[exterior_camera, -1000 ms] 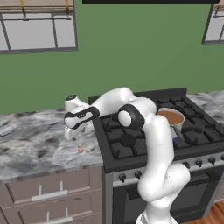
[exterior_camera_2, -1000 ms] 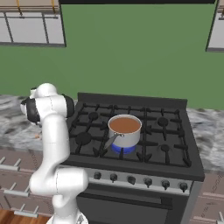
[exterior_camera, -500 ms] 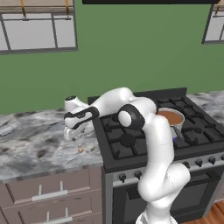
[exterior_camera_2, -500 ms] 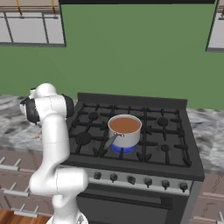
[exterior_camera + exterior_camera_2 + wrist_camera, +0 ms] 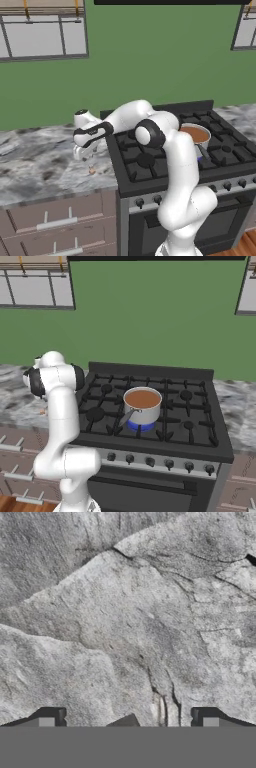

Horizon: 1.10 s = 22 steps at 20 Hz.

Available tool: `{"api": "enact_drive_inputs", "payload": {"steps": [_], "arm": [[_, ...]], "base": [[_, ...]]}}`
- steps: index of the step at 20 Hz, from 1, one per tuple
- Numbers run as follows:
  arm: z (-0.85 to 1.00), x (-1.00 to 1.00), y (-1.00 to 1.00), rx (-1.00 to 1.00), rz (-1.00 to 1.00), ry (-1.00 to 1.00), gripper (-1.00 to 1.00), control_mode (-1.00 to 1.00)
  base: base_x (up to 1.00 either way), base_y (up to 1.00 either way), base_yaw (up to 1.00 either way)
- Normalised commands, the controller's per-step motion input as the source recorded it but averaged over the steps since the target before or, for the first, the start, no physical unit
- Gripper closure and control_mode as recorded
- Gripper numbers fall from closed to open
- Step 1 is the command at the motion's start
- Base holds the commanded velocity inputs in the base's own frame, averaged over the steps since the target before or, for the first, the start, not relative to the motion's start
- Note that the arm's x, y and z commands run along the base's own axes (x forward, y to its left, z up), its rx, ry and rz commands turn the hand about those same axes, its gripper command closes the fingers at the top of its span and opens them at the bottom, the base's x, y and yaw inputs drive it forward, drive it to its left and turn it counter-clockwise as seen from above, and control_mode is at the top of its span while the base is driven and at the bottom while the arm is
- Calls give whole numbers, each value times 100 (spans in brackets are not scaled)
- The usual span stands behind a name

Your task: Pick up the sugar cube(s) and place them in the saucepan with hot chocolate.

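Locating the sugar cube: sugar cube (image 5: 92,171) is a tiny pale speck on the grey marble counter (image 5: 35,170), near the front edge and just left of the stove (image 5: 200,165); in the hand view no cube can be seen between the two finger tips.
Gripper: gripper (image 5: 81,152) hangs above the counter, a little up and left of the cube, jaws spread wide and nothing held; finger tips (image 5: 50,717) stand well apart in the hand view.
Saucepan: saucepan (image 5: 142,405) of reddish-brown hot chocolate stands on a lit burner near the middle of the stove, handle pointing toward the front left, well apart from the cube.
Step in hand: by my judgement, lining up over the cube before the descent; nothing delivered yet.
Doing it well: centre the cube between the fingers, since it is far smaller than they are; come straight down until the tips nearly meet the marble; close slowly so the cube is not flicked aside.
Risk: a slight offset could push the cube toward the counter edge.
Afterwards: lift clear, swing right over the pan, release low above the liquid.
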Motion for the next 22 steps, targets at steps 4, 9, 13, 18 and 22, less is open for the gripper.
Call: {"api": "enact_drive_inputs", "payload": {"steps": [4,9,13,18,22], "arm": [[-8,0,-12,0,0,0,-100,-100],[-12,-1,-13,0,0,0,-100,-100],[-12,-7,-4,0,0,0,-100,-100],[-12,-16,-4,0,0,0,-100,-100],[-14,-16,-4,0,0,0,-100,-100]], "base": [[0,0,0],[0,0,0],[0,0,0],[0,0,0],[0,0,0]]}}
